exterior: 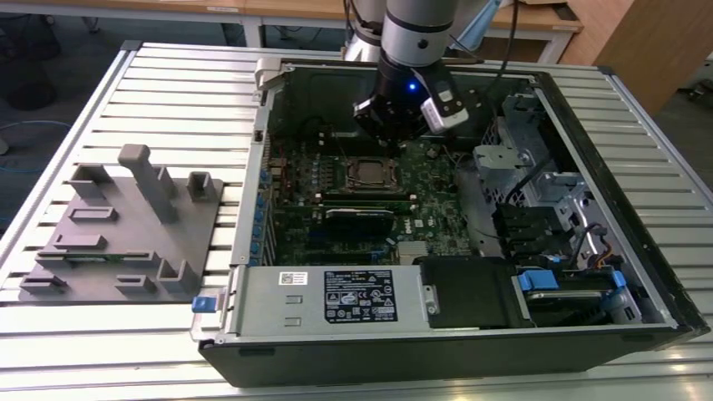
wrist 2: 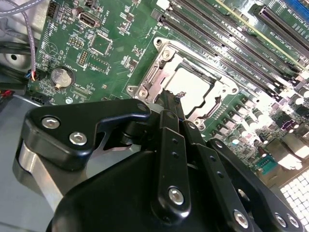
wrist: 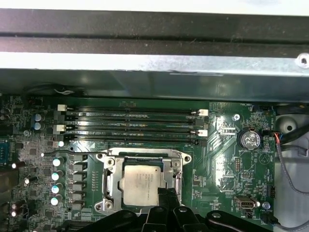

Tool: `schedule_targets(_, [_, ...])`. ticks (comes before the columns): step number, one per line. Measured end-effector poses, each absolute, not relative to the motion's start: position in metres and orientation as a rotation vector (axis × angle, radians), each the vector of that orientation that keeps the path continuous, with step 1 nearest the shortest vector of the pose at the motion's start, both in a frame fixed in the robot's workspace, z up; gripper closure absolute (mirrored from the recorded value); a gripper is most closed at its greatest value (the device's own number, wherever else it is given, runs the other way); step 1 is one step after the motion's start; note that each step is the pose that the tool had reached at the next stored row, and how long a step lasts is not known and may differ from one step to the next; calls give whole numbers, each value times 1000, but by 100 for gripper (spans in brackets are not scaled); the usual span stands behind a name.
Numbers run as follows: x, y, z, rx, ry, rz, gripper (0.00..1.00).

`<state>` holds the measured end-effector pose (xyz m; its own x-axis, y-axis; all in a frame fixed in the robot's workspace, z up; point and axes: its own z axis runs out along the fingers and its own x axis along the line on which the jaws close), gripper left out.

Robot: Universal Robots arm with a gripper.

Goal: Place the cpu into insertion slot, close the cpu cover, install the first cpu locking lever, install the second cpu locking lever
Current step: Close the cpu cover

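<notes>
The cpu, a silver-grey square chip, lies flat in the insertion slot on the green board. The silvery cpu cover lies down around it, with the chip showing through its window. In the second wrist view the cpu gleams inside the cover. My gripper is shut, its black tips right at the socket's edge, with nothing visibly between them. It also rises at the socket's near edge in the first wrist view. In the exterior view the gripper hangs just above the slot. A thin wire lever sticks out past the socket's corner.
Long black memory slots run beside the socket, and a coin battery sits on the board. The case's metal wall stands close behind. A drive cage and power supply crowd the case. A grey fixture block lies at the exterior view's left.
</notes>
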<state>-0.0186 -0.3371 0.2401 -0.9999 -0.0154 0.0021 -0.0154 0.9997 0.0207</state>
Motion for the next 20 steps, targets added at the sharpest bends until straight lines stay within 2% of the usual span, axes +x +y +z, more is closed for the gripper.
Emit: schedule_targets(20, [-22, -337, 234, 24, -3139, -32, 90])
